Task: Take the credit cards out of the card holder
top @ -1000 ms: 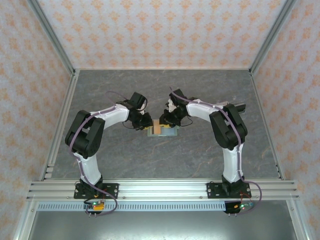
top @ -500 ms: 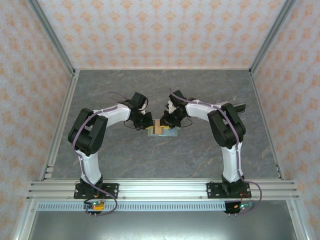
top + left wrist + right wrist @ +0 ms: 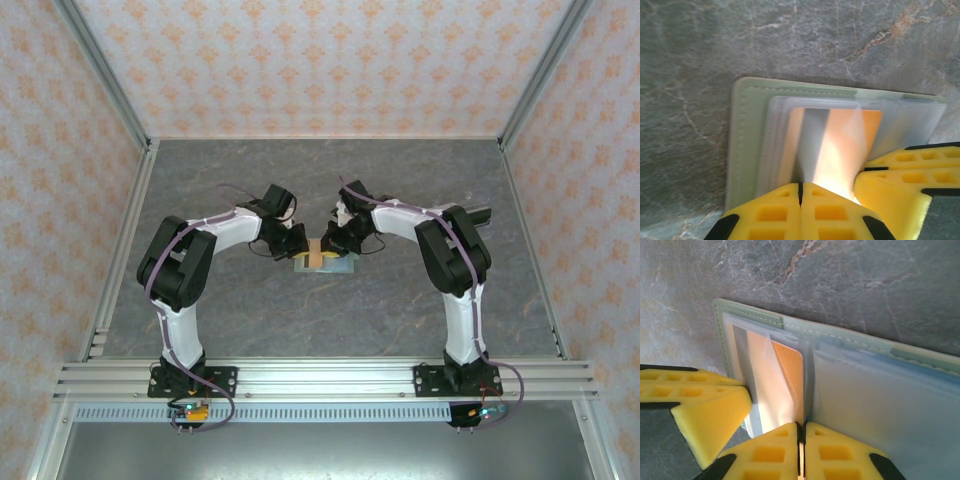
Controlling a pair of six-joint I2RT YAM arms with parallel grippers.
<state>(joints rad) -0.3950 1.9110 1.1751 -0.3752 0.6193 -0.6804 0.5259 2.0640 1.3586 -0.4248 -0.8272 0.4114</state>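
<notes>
The sage-green card holder (image 3: 338, 266) lies open on the grey marbled table, its green border (image 3: 742, 145) (image 3: 840, 337) framing clear pockets. An orange-yellow credit card (image 3: 867, 130) (image 3: 790, 372) (image 3: 316, 256) sits in a raised pocket leaf near the fold. My left gripper (image 3: 300, 250) (image 3: 801, 186) is shut, pinching the near edge of that clear leaf. My right gripper (image 3: 335, 247) (image 3: 800, 429) is closing from the opposite side on the orange card's edge. Each wrist view catches the other gripper's yellow fingers (image 3: 895, 175) (image 3: 700, 405) close beside it. Dark cards are hidden.
A small dark thing (image 3: 482, 213) lies by the right arm's elbow at the table's right side. Aluminium rails (image 3: 320, 378) run along the near edge, and patterned walls enclose the other three sides.
The left gripper has closed from slightly open to shut over the holder, and the right is nearly shut. The left arm's elbow has shifted a little to the right. The holder has stayed put.
</notes>
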